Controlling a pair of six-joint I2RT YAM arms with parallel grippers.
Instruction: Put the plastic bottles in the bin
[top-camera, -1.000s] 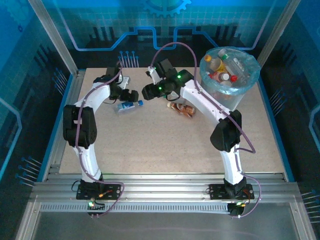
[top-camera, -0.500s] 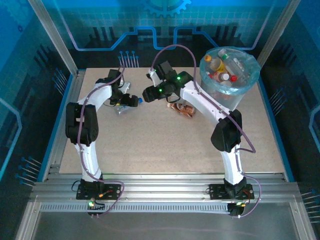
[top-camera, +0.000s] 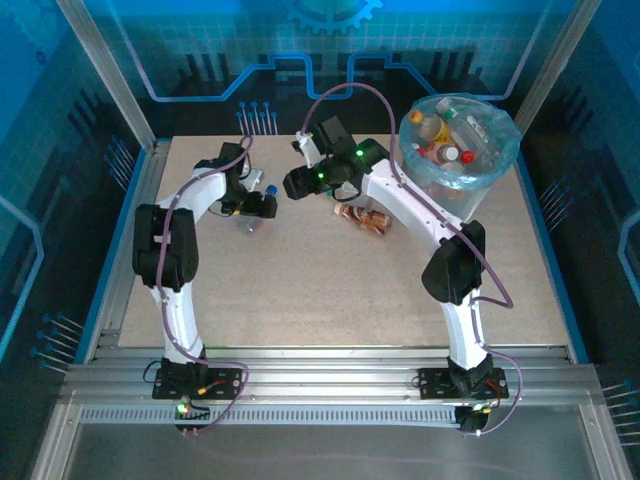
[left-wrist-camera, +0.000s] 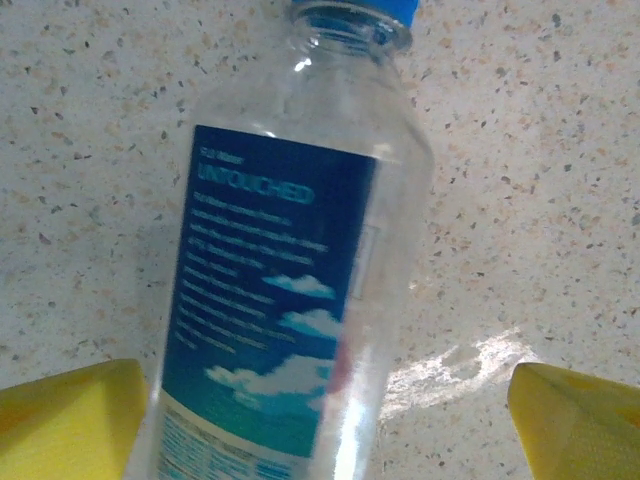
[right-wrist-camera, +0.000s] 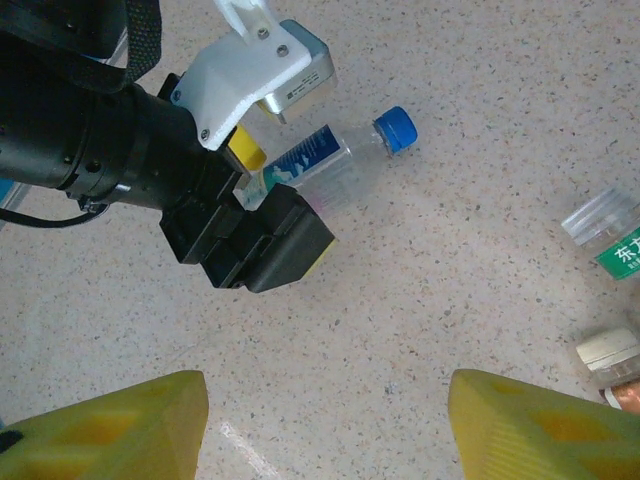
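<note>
Left tool (left-wrist-camera: 325, 410) straddles a blue-labelled bottle (left-wrist-camera: 290, 250) lying toward the counter's (top-camera: 300, 290) far-left corner. Its jaws are wide and grip nothing, placed so that closing would catch the body. Right tool (right-wrist-camera: 320, 420), part-open and empty, hovers alongside; the bin (top-camera: 490, 175) stands at the far-right corner.

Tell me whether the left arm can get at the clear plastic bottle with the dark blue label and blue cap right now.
Probably yes. The left gripper has its yellow fingers open on either side of the clear blue-labelled bottle lying on the speckled tabletop, and nothing sits between them and it.
</note>
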